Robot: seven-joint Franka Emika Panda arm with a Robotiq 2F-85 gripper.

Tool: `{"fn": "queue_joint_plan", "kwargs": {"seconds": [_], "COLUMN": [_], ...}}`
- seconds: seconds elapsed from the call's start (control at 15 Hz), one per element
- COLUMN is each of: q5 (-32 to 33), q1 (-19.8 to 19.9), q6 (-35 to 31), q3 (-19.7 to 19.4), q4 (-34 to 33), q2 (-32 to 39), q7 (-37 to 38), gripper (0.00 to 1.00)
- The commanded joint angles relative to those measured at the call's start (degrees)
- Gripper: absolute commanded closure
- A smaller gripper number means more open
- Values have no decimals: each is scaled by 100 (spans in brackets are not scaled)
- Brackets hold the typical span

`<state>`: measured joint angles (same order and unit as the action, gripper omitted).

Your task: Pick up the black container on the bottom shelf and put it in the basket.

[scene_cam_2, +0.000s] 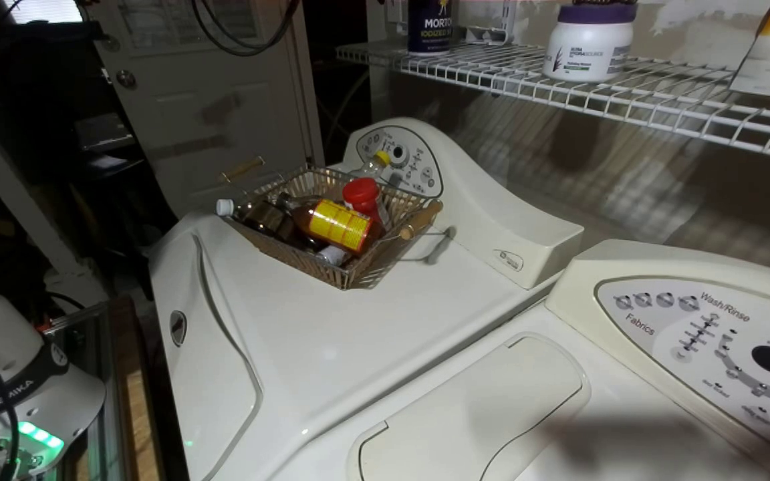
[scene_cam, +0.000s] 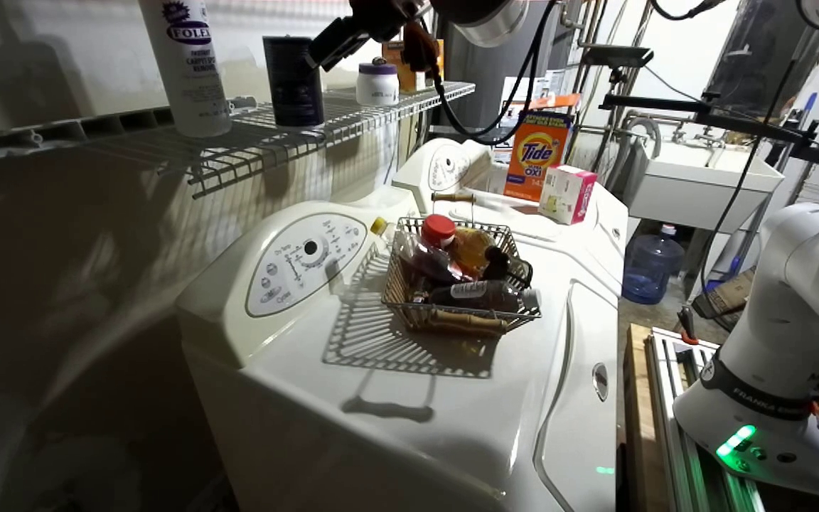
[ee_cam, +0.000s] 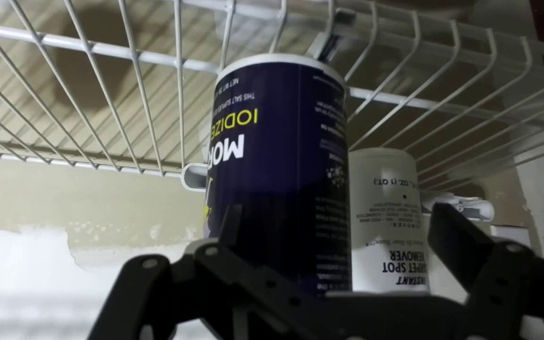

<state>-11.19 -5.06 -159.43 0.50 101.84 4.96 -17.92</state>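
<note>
The black container point(scene_cam: 297, 82) is a dark canister with a Morton salt label. It stands upright on the white wire shelf point(scene_cam: 363, 107), also in an exterior view point(scene_cam_2: 430, 30). In the wrist view, which is upside down, the canister point(ee_cam: 279, 160) overlaps the left finger and fills the left of the gap. My gripper point(ee_cam: 339, 226) is open, its right finger apart from the canister. In an exterior view the gripper point(scene_cam: 328, 51) is at the canister's upper side; I cannot tell whether it touches. The wire basket point(scene_cam: 397, 284) is on the white machine below, also in an exterior view point(scene_cam_2: 301, 264).
A tall white bottle point(scene_cam: 189, 78) stands beside the canister; it shows behind it in the wrist view point(ee_cam: 385, 198). A white jar with purple lid point(scene_cam: 377, 85) and an orange box point(scene_cam: 413, 60) share the shelf. Several bottles point(scene_cam: 477, 291) fill the basket. A Tide box point(scene_cam: 536, 153) stands farther back.
</note>
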Motion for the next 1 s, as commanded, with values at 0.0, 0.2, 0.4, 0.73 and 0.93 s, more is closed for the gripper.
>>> {"fn": "queue_joint_plan", "kwargs": {"seconds": [0.0, 0.2, 0.4, 0.73, 0.93], "q5": [-125, -127, -84, 22, 78], "q1": [26, 43, 50, 26, -5], "q6": [-244, -347, -409, -476, -593], "q3": [-11, -17, -42, -136, -210], "q4": [-367, -502, -621, -773, -858], "q2": [317, 444, 566, 743, 875], "q7": [126, 186, 324, 605, 820], "gripper": [0, 0, 0, 0, 0]}}
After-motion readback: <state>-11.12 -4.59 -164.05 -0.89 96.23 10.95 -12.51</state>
